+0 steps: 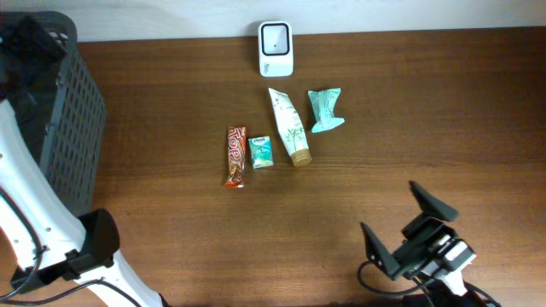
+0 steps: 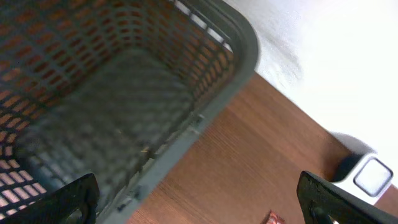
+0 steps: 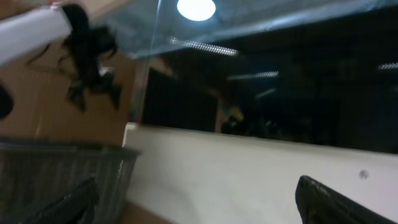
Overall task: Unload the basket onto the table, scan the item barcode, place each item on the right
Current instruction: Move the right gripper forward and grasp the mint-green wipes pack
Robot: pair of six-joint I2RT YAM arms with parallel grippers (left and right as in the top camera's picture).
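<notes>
The white barcode scanner [image 1: 275,48] stands at the table's far edge and shows again at the right of the left wrist view [image 2: 367,175]. In front of it lie a cream tube [image 1: 290,126], a teal pouch [image 1: 325,110], a small teal packet [image 1: 261,151] and a red-brown bar [image 1: 235,156]. My left gripper [image 1: 32,41] hangs open and empty over the dark basket [image 2: 233,37], its jaws spread wide [image 2: 196,190]. The right gripper [image 1: 401,220] is open and empty near the front right, far from the items; its camera [image 3: 199,190] looks towards the wall.
A dark mesh basket [image 1: 81,128] stands at the table's left edge, and nothing shows inside it in the left wrist view. The white left arm [image 1: 26,205] runs along the front left. Bare wood lies between the items and the right gripper.
</notes>
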